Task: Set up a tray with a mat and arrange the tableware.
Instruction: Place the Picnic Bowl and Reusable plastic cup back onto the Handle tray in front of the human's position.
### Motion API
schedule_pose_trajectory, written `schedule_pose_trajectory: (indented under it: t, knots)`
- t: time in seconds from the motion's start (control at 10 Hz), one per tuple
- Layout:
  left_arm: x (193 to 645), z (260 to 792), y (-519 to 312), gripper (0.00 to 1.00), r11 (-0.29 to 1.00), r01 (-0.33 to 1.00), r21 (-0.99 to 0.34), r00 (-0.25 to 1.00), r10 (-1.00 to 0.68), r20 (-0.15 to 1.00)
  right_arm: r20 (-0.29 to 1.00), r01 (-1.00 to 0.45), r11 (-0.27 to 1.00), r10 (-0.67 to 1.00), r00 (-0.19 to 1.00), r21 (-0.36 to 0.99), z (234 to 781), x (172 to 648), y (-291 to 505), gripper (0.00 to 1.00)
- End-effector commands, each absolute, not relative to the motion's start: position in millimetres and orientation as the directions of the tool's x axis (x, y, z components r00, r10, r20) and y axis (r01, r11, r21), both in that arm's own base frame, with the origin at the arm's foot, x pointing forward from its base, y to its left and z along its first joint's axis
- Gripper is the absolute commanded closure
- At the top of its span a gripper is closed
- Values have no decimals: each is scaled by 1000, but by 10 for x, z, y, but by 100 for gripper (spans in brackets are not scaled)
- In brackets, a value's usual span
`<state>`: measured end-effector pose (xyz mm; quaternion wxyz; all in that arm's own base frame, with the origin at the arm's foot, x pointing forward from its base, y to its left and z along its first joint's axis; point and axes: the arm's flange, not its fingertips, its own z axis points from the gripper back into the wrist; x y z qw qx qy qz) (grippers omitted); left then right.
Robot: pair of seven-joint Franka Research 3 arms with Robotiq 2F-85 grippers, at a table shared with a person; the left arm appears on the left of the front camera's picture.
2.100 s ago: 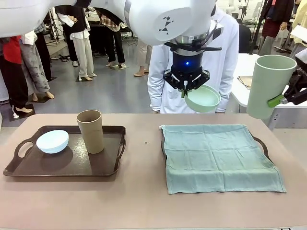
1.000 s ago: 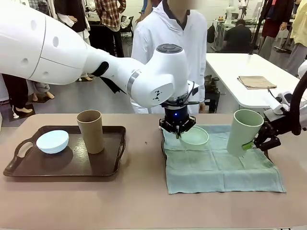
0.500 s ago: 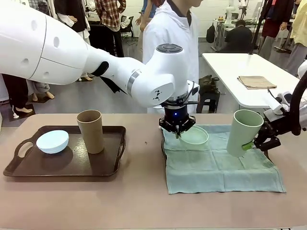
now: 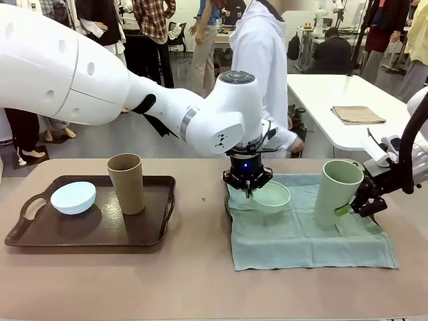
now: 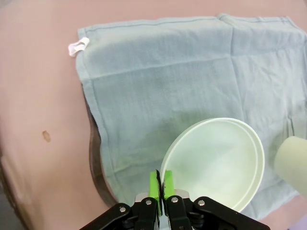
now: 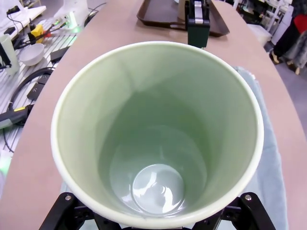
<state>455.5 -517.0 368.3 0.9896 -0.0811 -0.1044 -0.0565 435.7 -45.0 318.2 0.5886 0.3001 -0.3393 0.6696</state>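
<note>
— Where's the tableware sitting?
— The pale blue bowl (image 4: 73, 197) sits upright on the dark tray (image 4: 100, 234) at the left. The tan-brown cup (image 4: 126, 182) stands upright just right of it.
— And the green pieces?
— Over the teal mat (image 4: 301, 234) on the right. The mint green bowl (image 4: 271, 196) is tilted at its far left, rim pinched by the left gripper (image 5: 160, 184). The pale green cup (image 4: 338, 190) stands roughly upright at the far right, possibly touching the cloth.

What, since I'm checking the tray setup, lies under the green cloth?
A dark tray: its rim pokes out past the cloth's left edge, a handle at the right. The rest of it is covered by the cloth.
</note>
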Motion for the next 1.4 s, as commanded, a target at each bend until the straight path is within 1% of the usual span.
schedule_pose_trajectory:
  t: [0.0,0.2,0.4,0.5,0.6,0.7,0.8,0.9,1.0,1.1,1.2,1.3]
  knots:
    - [4604,3604,-5254,96,975,155,-156,971,-121,207,797,-988,-77,584,-154,-135,3102,4448,-428,18]
    - [4632,3435,-5308,96,976,159,-148,975,-132,181,795,-989,-72,587,-150,-132,3069,4475,-429,18]
    - [4634,3452,-5311,96,976,158,-149,974,-128,188,798,-987,-75,581,-159,-142,3059,4494,-452,18]
    - [4621,3469,-5302,58,977,158,-145,974,-130,187,806,-989,-74,573,-149,-130,3047,4499,-453,0]
    - [4620,3483,-5292,36,976,161,-146,974,-133,184,805,-990,-67,576,-142,-127,3047,4512,-460,0]
    - [4611,3510,-5265,0,977,158,-143,975,-132,177,798,-992,-61,589,-126,-112,3072,4506,-470,0]
    - [4612,3551,-5221,73,978,149,-144,977,-122,177,776,-996,-42,624,-91,-83,3118,4513,-526,0]
    - [4594,3610,-5158,0,978,144,-152,976,-115,186,745,-998,-8,665,-48,-57,3179,4524,-620,0]
    - [4571,3685,-5090,53,977,142,-157,974,-110,197,717,-999,38,697,5,-30,3246,4547,-737,0]
    - [4539,3754,-5030,0,977,141,-162,972,-106,208,687,-998,68,726,44,-8,3322,4557,-873,0]
    - [4512,3818,-4974,33,976,140,-167,972,-103,212,650,-994,108,755,91,14,3383,4567,-971,0]
    - [4484,3890,-4918,0,977,141,-162,970,-103,220,604,-987,155,784,144,34,3466,4570,-1042,0]
